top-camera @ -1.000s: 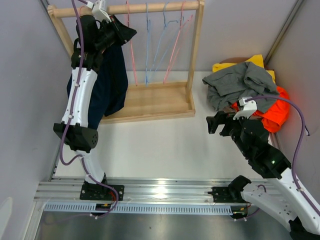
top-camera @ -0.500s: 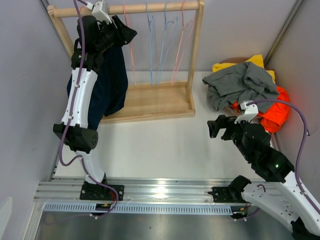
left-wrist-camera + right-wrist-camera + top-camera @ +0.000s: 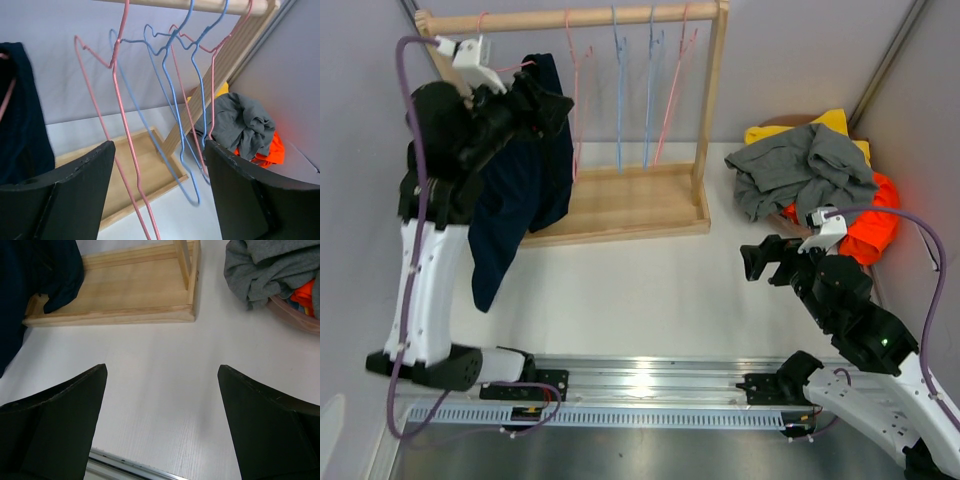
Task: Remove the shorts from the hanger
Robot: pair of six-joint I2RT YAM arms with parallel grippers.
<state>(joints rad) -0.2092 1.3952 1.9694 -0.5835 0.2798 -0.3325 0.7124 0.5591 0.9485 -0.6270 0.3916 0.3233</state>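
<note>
Under the wooden rail (image 3: 570, 17), navy shorts (image 3: 25, 115) hang just beside the wide-open, empty left hand (image 3: 160, 145).

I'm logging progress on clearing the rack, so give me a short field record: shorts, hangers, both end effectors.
navy shorts: hung on pink hanger, rack left end
bare hangers: four, pink and blue
pile at right: grey shorts over orange shorts, yellow shorts
left end effector: open, empty, by navy shorts
right end effector: open, empty, over table
</note>
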